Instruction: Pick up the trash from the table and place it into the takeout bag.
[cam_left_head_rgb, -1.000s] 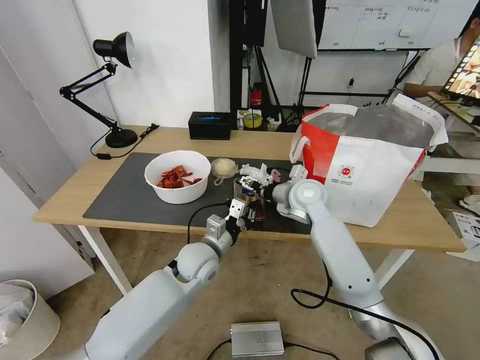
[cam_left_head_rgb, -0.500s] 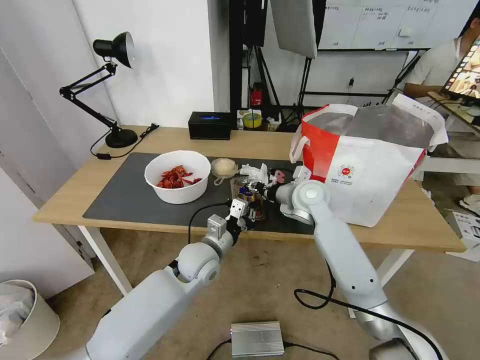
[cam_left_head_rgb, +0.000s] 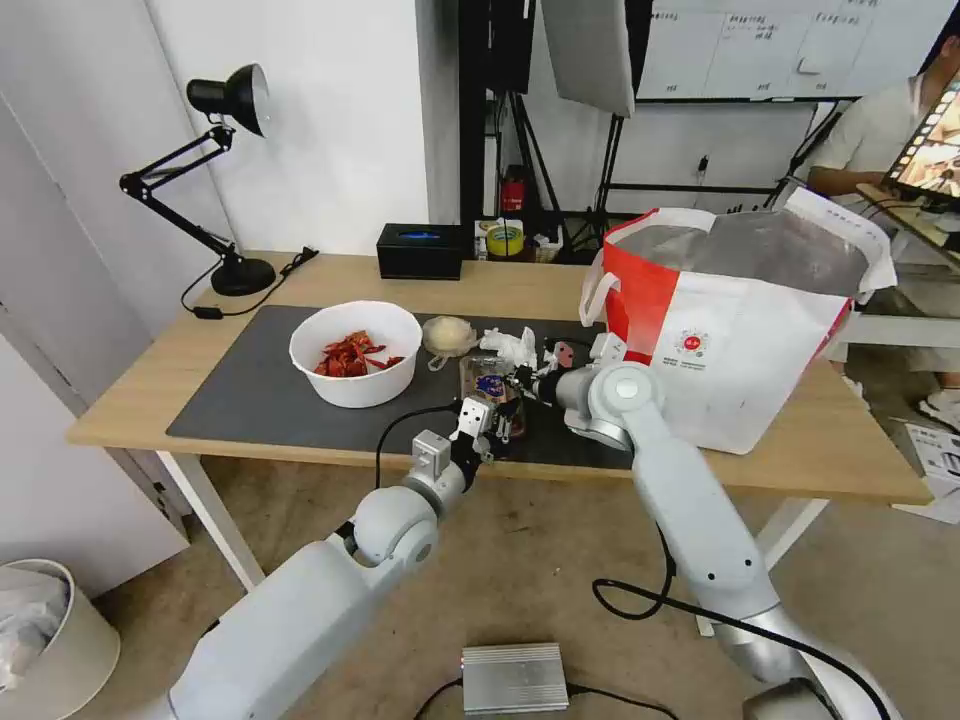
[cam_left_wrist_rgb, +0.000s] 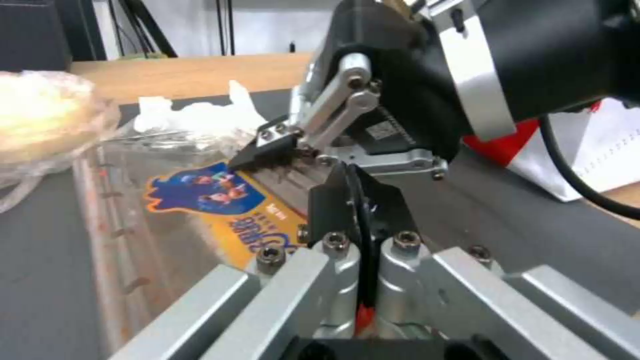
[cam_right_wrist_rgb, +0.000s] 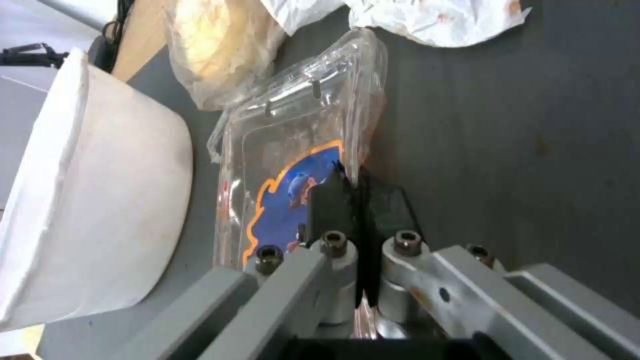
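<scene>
A clear hinged tray (cam_left_head_rgb: 488, 383) with a blue and orange sticker sits on the dark mat (cam_left_head_rgb: 250, 390) of the table (cam_left_head_rgb: 140, 405), held from both sides. My left gripper (cam_left_head_rgb: 487, 422) is shut on its near edge (cam_left_wrist_rgb: 200, 220). My right gripper (cam_left_head_rgb: 520, 383) is shut on the side towards the takeout bag (cam_left_head_rgb: 740, 340); the right wrist view shows its fingertips (cam_right_wrist_rgb: 337, 200) pinching the tray (cam_right_wrist_rgb: 287, 150). The white bowl (cam_left_head_rgb: 355, 352) of red shell scraps, the small knotted clear bag (cam_left_head_rgb: 448, 335) and the tissue wad (cam_left_head_rgb: 510, 346) lie just behind.
A black box (cam_left_head_rgb: 420, 250) and a desk lamp (cam_left_head_rgb: 225, 180) stand at the table's back. A white round bin (cam_left_head_rgb: 40, 640) is on the floor at the left, a silver box (cam_left_head_rgb: 515, 678) on the floor in front. The bag stands open at the table's right.
My right arm has shifted slightly towards the bag, and its gripper has now closed on the tray. More of the tissue wad now shows behind it. The left arm has barely moved.
</scene>
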